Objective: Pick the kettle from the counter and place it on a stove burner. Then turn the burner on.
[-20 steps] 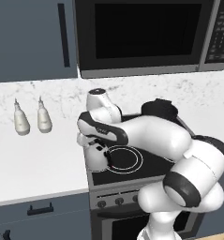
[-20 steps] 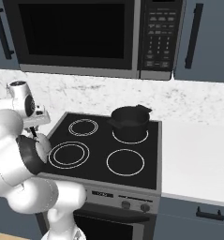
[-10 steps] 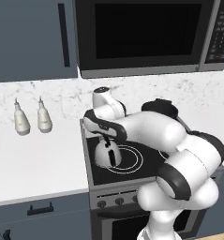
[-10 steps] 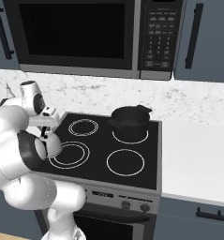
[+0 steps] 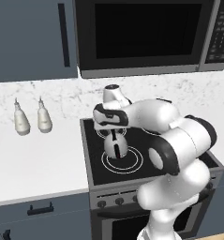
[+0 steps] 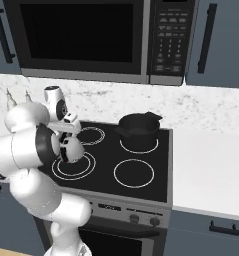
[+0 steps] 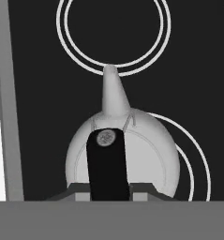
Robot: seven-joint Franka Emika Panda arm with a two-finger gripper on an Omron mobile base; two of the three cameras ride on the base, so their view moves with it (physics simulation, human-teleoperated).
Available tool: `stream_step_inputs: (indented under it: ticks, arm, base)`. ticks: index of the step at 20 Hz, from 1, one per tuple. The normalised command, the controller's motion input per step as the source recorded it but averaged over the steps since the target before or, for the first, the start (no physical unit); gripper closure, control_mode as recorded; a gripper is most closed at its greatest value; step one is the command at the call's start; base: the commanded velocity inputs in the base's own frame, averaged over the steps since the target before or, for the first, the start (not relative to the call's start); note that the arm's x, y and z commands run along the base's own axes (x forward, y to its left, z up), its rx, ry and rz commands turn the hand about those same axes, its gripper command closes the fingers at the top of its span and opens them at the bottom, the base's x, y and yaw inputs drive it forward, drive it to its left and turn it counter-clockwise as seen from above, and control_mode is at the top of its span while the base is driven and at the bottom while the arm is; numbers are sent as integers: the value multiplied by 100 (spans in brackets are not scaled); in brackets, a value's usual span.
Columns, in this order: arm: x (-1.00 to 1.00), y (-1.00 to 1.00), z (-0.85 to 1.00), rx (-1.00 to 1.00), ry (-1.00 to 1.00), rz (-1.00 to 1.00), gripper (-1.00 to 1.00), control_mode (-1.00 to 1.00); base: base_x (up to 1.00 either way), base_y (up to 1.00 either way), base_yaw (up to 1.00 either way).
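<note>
Gripper (image 5: 114, 136) pinched tight on the black arched handle of the small dome-shaped silvery-grey kettle (image 5: 116, 147), which hangs over the largest double-ring burner (image 6: 73, 166) at the front left corner of the black glass cooktop (image 6: 156, 172); contact with the glass unclear. Kettle looks rigid, light, smooth metal body, likely slippery, so the handle top is the right grip; it may swing.

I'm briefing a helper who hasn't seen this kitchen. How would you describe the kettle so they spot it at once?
Find the black glass stove under the microwave. Over its front left burner, the biggest ringed circle, the gripper holds the kettle by its black handle. It is a small silvery dome with a short spout, unlike the wide black pot at the back right.
</note>
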Motion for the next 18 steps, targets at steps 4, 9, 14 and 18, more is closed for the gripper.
stream_step_inputs:
  ticks: [4,9,14,18]
  arm:
    - [10,-14,-24,0,-6,-1,100,-100]
    - [0,-1,-41,0,-6,0,100,-100]
    - [0,-4,-37,0,-4,0,100,-100]
    - [-2,-9,-19,0,-1,0,100,-100]
  base:
    - [0,0,0]
    - [0,0,0]
    - [0,0,0]
    - [0,0,0]
